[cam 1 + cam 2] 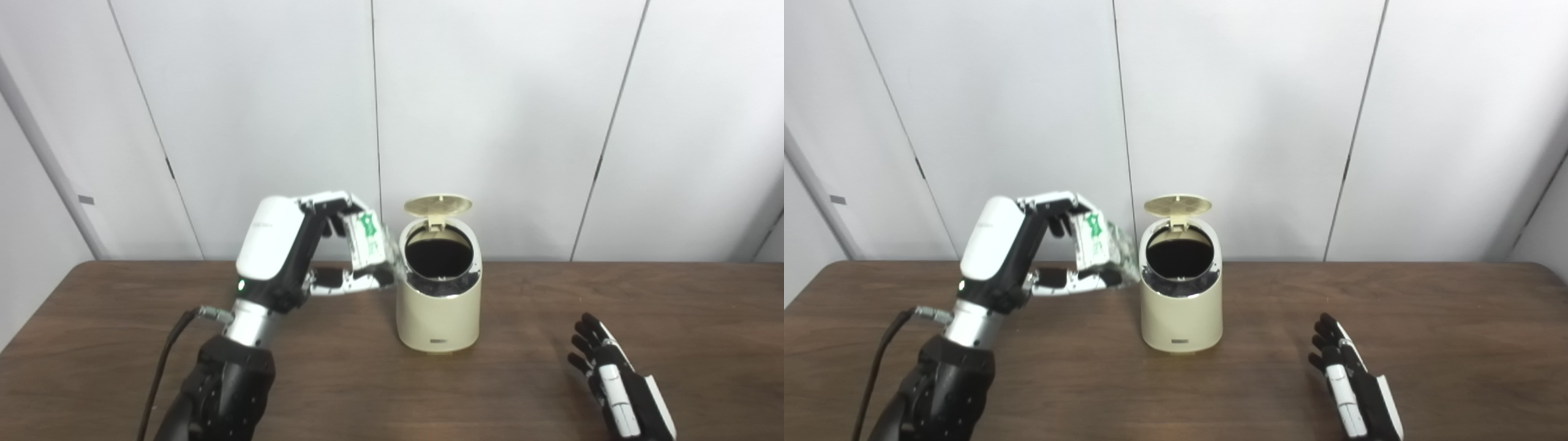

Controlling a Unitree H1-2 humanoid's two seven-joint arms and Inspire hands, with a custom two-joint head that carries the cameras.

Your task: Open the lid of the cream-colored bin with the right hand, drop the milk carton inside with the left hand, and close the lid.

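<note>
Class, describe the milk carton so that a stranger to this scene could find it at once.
Start at the cream-colored bin mid-table, lid raised. Just left of its rim, the left hand holds the milk carton aloft: the only white thing with green print.

Milk carton held beside the open bin

The left hand point(306, 257) grips the milk carton point(367, 240) above the tabletop point(551, 294), just left of the cream-colored bin point(438, 306), whose lid point(438, 205) stands raised; the right hand point(612, 380) hovers spread near the front right edge.
</note>
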